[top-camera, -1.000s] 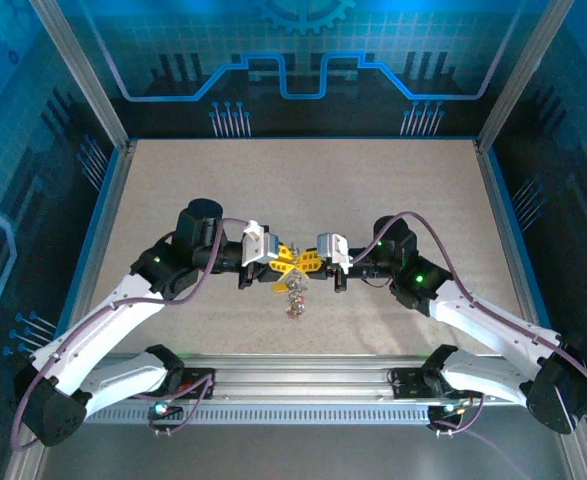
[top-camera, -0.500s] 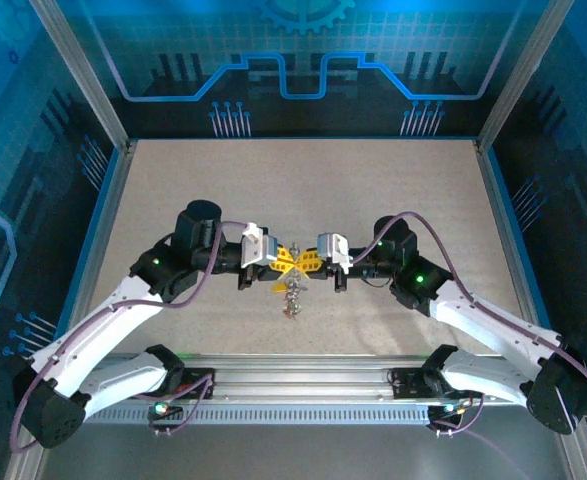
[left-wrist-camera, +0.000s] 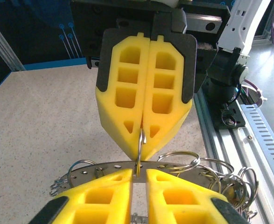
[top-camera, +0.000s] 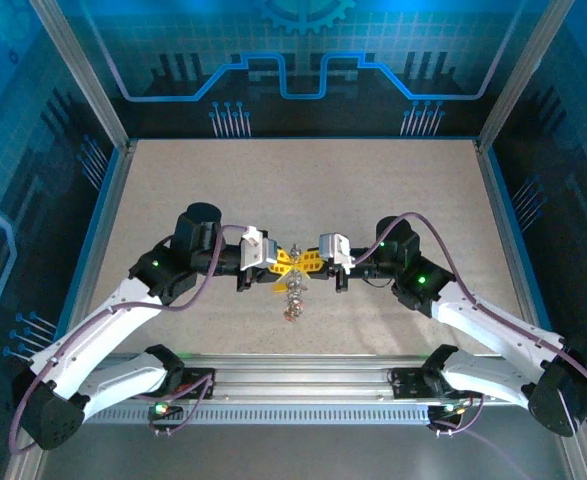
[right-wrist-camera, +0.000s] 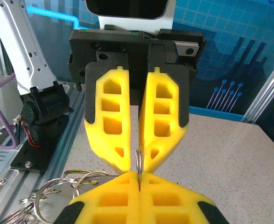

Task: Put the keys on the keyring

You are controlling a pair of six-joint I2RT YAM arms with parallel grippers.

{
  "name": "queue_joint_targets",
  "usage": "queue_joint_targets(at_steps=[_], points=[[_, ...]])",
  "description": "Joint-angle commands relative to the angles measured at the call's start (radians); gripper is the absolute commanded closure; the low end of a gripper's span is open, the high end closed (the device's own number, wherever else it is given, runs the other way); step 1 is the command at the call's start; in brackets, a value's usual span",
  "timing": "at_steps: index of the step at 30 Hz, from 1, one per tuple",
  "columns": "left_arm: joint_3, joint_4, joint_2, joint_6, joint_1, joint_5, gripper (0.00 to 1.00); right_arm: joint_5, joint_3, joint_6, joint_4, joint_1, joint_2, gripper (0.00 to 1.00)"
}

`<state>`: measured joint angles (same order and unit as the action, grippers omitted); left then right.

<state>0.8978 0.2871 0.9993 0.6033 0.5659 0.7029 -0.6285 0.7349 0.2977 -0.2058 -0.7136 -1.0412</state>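
Note:
The keyring is a flat silver band with holes, fringed with split rings, and it hangs under both grippers in the top view. One small ring stands edge-on above the band. My right gripper is shut on that small ring and reaches in from the right. My left gripper meets it tip to tip, its fingers a narrow gap apart with the same ring between them. No coloured keys can be made out.
The grippers hover above the speckled tabletop. An aluminium rail runs along the near edge beside the arm bases. Metal frame posts and blue walls close off the sides and back.
Almost nothing. The left wrist has stayed in place. The grippers stay tip to tip with the rings hanging below.

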Motion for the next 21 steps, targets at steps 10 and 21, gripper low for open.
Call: queue_joint_targets(at_steps=[10, 21], points=[[0.000, -0.037, -0.011, -0.020, 0.007, 0.052, 0.78, -0.007, 0.036, 0.016, -0.020, -0.009, 0.017, 1.00], [0.006, -0.043, -0.006, -0.021, 0.008, 0.067, 0.83, -0.008, 0.035, 0.021, -0.016, -0.010, 0.017, 1.00]])
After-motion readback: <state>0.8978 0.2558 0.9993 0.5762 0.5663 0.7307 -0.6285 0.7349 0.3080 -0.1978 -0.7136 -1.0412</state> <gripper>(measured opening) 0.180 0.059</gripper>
